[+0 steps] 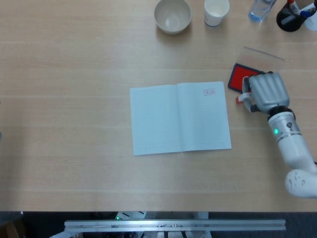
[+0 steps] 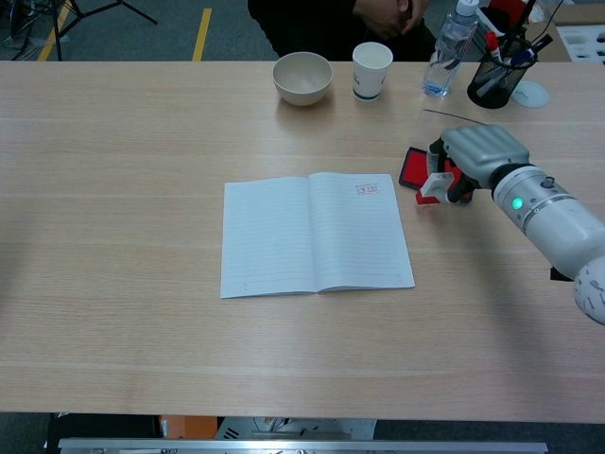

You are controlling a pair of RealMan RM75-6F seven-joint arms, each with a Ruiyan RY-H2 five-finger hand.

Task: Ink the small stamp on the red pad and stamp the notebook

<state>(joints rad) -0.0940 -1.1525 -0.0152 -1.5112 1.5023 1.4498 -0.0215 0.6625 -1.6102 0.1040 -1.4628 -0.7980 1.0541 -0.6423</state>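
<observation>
The open notebook (image 1: 180, 118) lies flat mid-table, and its right page carries a small red stamp mark (image 1: 209, 91) near the top. In the chest view the notebook (image 2: 312, 234) and the mark (image 2: 367, 189) show the same way. The red ink pad (image 1: 239, 76) sits just right of the notebook, partly covered by my right hand (image 1: 266, 91). That hand (image 2: 477, 156) holds the small white-and-red stamp (image 2: 433, 187) at the pad's near edge, low over the table. My left hand is out of both views.
Along the far edge stand a beige bowl (image 1: 172, 15), a paper cup (image 1: 216, 11), a water bottle (image 1: 260, 10) and a black pen holder (image 1: 290, 17). A clear lid (image 1: 262, 53) lies behind the pad. A person sits across the table (image 2: 378, 19).
</observation>
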